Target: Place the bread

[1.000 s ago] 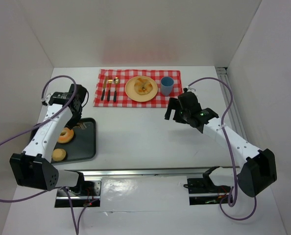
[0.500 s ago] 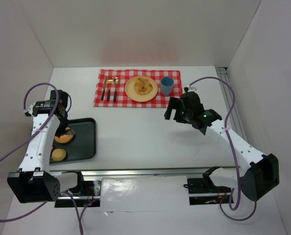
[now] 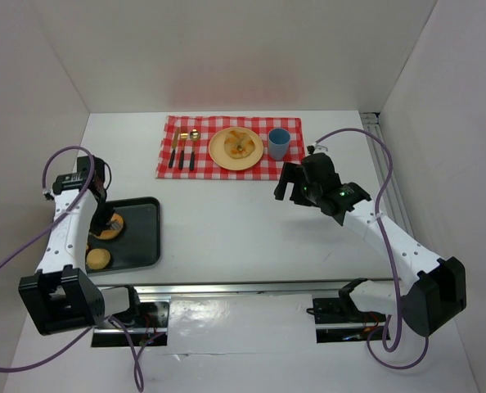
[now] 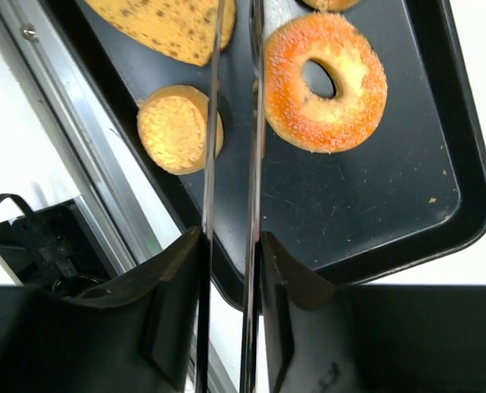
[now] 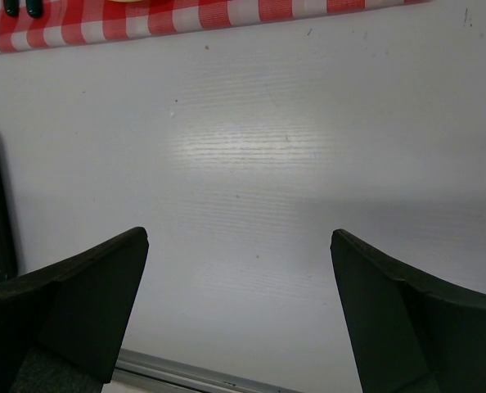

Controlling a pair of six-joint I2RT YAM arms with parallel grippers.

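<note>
Bagel (image 3: 113,227) lies flat on black tray (image 3: 143,239), near left of table (image 3: 227,221), beneath left gripper (image 3: 104,219); bun (image 3: 98,259) nearer.
Left wrist: ring round, hole up, no long axis; jaws narrowly parted, empty.
Right wrist: right gripper (image 5: 239,237) spread wide, empty.

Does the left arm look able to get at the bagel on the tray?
Probably yes: the left gripper hangs over the tray right beside the uncovered bagel, though its narrow jaws would need widening.
</note>
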